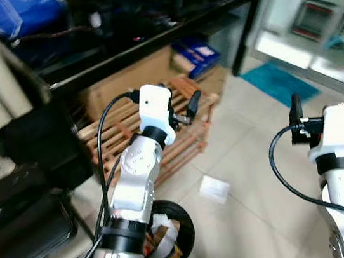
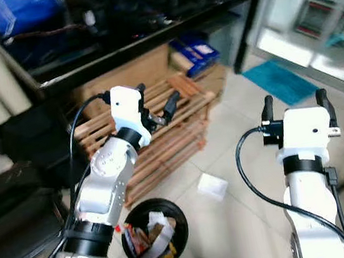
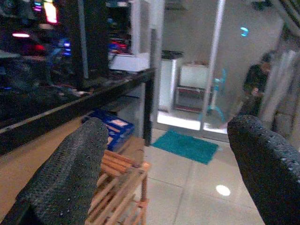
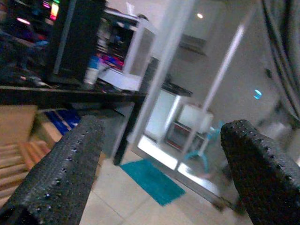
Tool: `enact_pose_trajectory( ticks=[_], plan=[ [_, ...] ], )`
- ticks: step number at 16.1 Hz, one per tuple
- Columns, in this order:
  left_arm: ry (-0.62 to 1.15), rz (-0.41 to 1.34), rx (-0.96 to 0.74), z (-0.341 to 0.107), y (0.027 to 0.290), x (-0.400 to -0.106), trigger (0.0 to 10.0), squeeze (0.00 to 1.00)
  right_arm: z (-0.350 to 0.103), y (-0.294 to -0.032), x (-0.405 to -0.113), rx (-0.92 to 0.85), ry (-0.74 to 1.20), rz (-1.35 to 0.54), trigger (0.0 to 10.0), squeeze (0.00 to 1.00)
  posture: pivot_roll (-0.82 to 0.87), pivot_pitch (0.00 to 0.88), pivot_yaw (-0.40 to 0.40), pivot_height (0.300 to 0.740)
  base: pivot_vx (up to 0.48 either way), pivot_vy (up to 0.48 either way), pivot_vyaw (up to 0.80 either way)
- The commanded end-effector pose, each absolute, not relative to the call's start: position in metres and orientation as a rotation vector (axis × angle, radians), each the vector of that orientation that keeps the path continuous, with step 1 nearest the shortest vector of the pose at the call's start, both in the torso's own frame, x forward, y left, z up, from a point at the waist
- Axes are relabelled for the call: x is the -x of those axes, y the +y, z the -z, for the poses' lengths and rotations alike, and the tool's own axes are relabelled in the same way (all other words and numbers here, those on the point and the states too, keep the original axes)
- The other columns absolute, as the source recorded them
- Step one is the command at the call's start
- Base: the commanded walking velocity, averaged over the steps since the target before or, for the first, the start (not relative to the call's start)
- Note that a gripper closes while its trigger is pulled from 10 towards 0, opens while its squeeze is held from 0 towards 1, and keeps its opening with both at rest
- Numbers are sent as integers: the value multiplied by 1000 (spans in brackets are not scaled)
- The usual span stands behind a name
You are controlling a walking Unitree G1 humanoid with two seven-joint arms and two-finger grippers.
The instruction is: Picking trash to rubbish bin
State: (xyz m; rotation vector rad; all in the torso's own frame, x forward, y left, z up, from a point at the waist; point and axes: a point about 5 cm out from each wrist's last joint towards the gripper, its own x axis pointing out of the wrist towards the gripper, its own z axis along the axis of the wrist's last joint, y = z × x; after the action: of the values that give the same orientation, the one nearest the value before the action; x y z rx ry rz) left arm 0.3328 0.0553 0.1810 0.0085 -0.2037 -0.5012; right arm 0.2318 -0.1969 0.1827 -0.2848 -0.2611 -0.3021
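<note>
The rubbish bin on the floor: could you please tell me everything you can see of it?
The rubbish bin is a small round black container standing upright and open-topped on the pale tiled floor, just in front of the wooden slatted rack. It already holds crumpled wrappers and paper in red, yellow and white. The left arm's elbow overlaps its rim in the left eye view. A white scrap lies apart on the tiles.

A wooden slatted rack (image 2: 161,140) stands under the black bench (image 2: 146,39), blue boxes (image 2: 194,52) beside it; a teal mat (image 2: 279,82) lies near the glass door.
</note>
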Motion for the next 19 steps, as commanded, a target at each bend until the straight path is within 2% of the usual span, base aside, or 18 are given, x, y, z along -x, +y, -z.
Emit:
enact_pose_trajectory(
  ticks=[1,5,8,15,19],
  plan=[
    [-205,550,-14,-184,43,-332,10000,0,-188,-203,-229,303,-273,333,10000,0,80,49,-47,740,0,0,-744],
    [-158,575,-50,-172,49,-335,10000,0,-187,-199,-231,256,-285,338,10000,0,97,45,-16,740,0,0,-753],
    [-147,607,-91,-172,52,-339,10000,0,-182,-193,-230,220,-280,365,10000,0,105,54,41,740,0,0,-758],
    [-162,615,-28,-172,36,-334,10000,0,-186,-197,-230,249,-279,340,10000,0,82,57,-16,740,0,0,-743],
    [-161,621,-8,-171,30,-337,10000,0,-190,-195,-228,262,-296,321,10000,0,49,49,-25,740,0,-304,0]
  ],
)
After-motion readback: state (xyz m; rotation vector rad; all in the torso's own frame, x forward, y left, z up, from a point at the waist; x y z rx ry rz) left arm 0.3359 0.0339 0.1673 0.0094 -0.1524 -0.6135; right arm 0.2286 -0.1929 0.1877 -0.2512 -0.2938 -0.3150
